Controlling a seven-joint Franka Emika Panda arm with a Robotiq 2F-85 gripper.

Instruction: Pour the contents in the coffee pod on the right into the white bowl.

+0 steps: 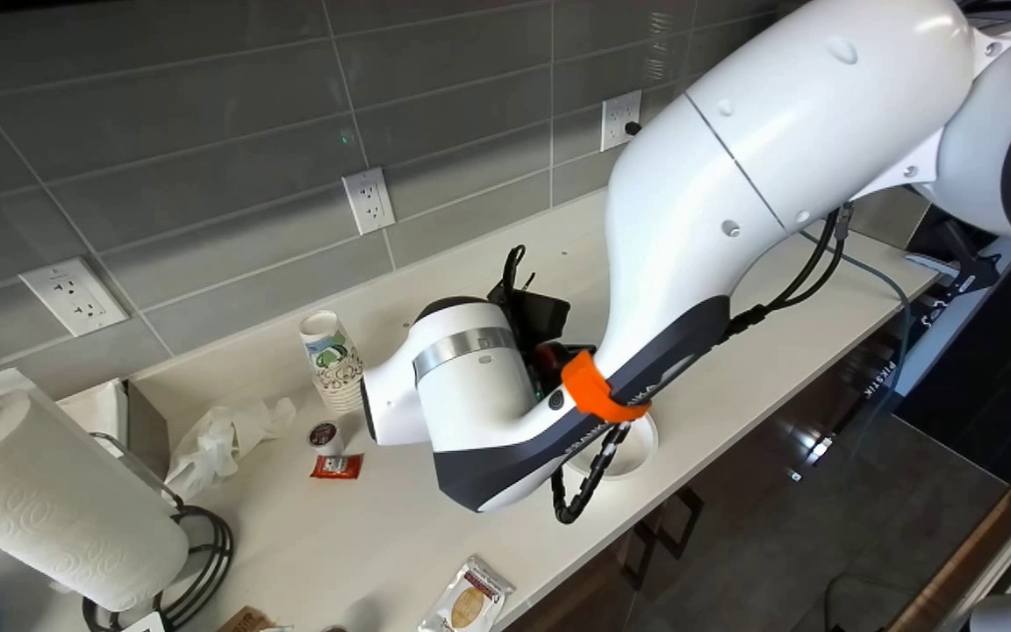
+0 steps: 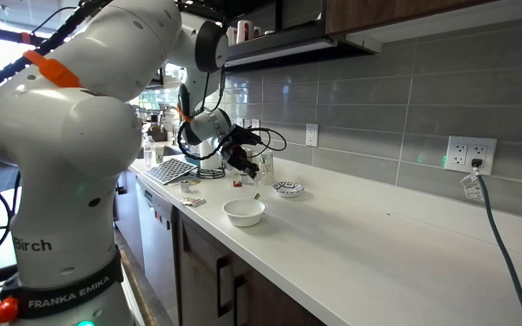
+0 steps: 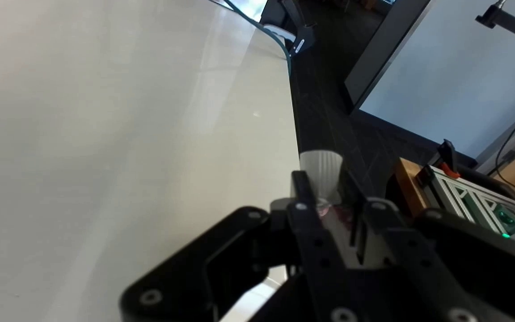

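A black gripper [image 3: 326, 179] holds a ribbed, whitish coffee pod [image 3: 323, 166] above a pale kitchen counter [image 3: 150, 147], its two fingers [image 3: 302, 197] clamped on either side. In the wrist view, the pod's ribs and axis run roughly in line with the fingers, one end jutting past the tips and the other hidden between them; which end is open cannot be told. In an exterior view the gripper slants downward, the pod too blurred there to show its tilt. The white bowl [image 2: 244, 213] stands upright near the counter's front edge, well apart from the pod, a green tip [image 2: 257, 196] showing just behind its rim. A dark-and-white patterned bowl [image 2: 288, 189] sits nearer the back edge, where a stack of paper cups [image 1: 330, 360] rises. Near the cups, a dark-lidded pod [image 1: 326, 437] stands just beside a red packet [image 1: 336, 467], while a snack packet [image 1: 469, 601] lies by the front edge
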